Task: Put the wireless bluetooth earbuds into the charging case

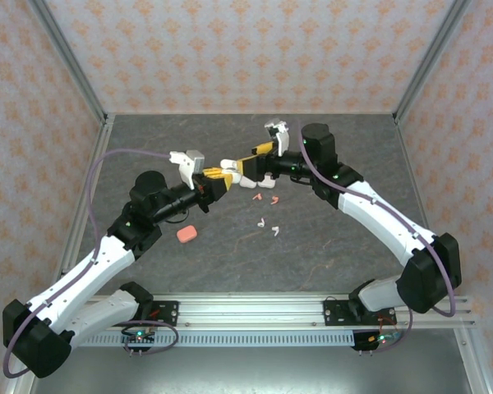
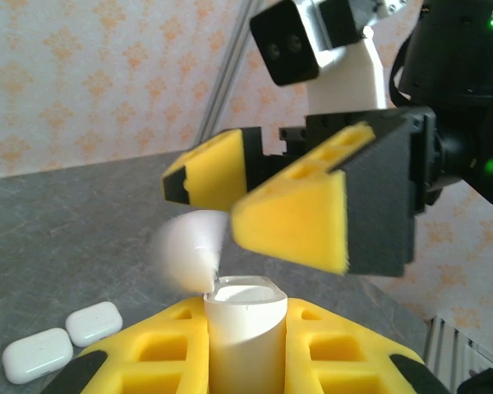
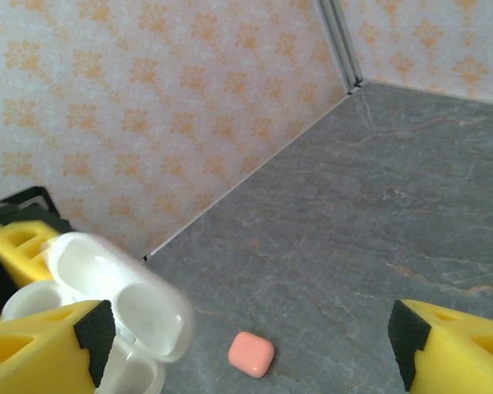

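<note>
Grey stone-look tabletop point(image 1: 329, 238), boxed in by wallpapered walls point(image 1: 230, 49) with an orange motif. Contents as you see them:

1. Your left gripper point(image 2: 245, 349), centre of the overhead frame: its yellow fingers point(image 2: 160, 349) are clamped on either side of a white charging case point(image 2: 242, 316), which stands upright between them. The lid point(image 2: 189, 250) is swung open and blurred in the left wrist view.

2. Your right gripper point(image 2: 255, 193), nose to nose with the left one: its fingers point(image 3: 41, 345) are spread wide with nothing between them. One finger sits just beside the open lid; you cannot tell whether it touches.

3. The earbuds point(image 1: 261, 222): a loose scatter of tiny salmon-pink and white pieces lying on the tabletop, just below and right of the two grippers in the overhead frame, apart from both.

4. One pink case point(image 1: 186, 235), closed, lower left of the grippers.

5. Two closed white cases point(image 2: 37, 355), side by side at the lower left of the left wrist view.
</note>
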You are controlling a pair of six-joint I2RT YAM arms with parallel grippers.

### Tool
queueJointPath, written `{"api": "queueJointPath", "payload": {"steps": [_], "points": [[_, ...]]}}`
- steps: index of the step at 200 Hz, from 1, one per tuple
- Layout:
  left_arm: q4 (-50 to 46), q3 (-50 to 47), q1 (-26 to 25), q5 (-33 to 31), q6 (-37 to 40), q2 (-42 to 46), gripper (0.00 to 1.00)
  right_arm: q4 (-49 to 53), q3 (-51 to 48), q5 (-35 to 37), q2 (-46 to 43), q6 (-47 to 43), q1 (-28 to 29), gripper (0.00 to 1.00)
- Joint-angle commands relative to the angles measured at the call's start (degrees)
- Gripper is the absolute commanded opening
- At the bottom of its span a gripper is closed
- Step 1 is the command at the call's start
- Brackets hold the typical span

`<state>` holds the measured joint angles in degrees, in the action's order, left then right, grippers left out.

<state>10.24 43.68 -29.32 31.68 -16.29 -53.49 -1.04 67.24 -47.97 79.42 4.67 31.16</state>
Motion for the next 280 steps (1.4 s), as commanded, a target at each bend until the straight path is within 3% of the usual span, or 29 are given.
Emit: {"api": "queueJointPath", "payload": {"steps": [1, 71, 145, 200, 280], "points": [[0.31, 1.37, -0.47, 2.24, 1.52, 0.76, 0.01, -1.62, 2.06, 0.25, 0.20, -0.66, -0.25, 0.88], [0.20, 1.05, -0.48, 1.54, 2.18, 0.95, 0.00, 1.94, 1.83, 1.10, -3.38, -0.65, -1.34, 0.89], [-0.37, 1.57, -2.71, 0.35, 14.14, 0.22, 0.00, 33.50, 4.04, 13.00, -4.97, 0.77, -4.43, 0.87], [2.00, -2.61, -4.60, -1.97, 24.69, 5.38, 0.00, 37.40, -3.13, 17.29, 1.95, 8.89, -4.46, 0.75], [1.63, -4.40, -4.69, 0.13, 26.40, 8.14, 0.00, 39.05, -2.69, 26.01, 14.92, 9.33, 0.88, 0.58]]}}
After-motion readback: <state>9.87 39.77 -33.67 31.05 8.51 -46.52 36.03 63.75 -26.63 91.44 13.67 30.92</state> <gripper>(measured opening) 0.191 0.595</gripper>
